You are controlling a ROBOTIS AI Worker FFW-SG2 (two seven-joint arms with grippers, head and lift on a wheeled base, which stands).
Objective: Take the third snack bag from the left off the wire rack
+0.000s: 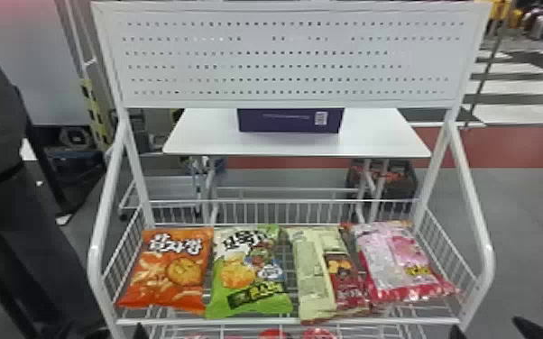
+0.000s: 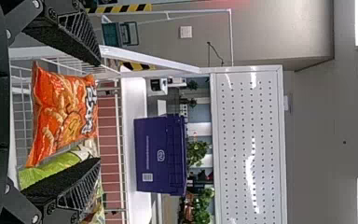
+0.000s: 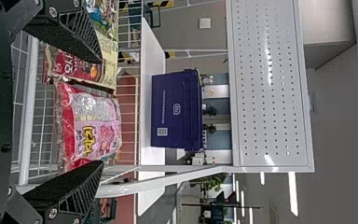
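Note:
Four snack bags lie side by side in the white wire rack [image 1: 446,259]: an orange one [image 1: 170,268], a green one [image 1: 247,270], a pale green and dark red one [image 1: 324,272], and a pink one [image 1: 397,261]. The third bag from the left is the pale green and red one [image 3: 77,65]. My left gripper [image 2: 95,109] is open in front of the rack, facing the orange bag [image 2: 60,116]. My right gripper [image 3: 98,112] is open as well, facing the pink bag [image 3: 88,126], with the third bag beside one of its fingers. Neither gripper touches a bag.
A white perforated back panel [image 1: 288,54] rises above the basket. Behind the rack stands a white table [image 1: 374,135] with a dark blue box [image 1: 289,120] on it. Red packs [image 1: 315,334] show on a lower shelf.

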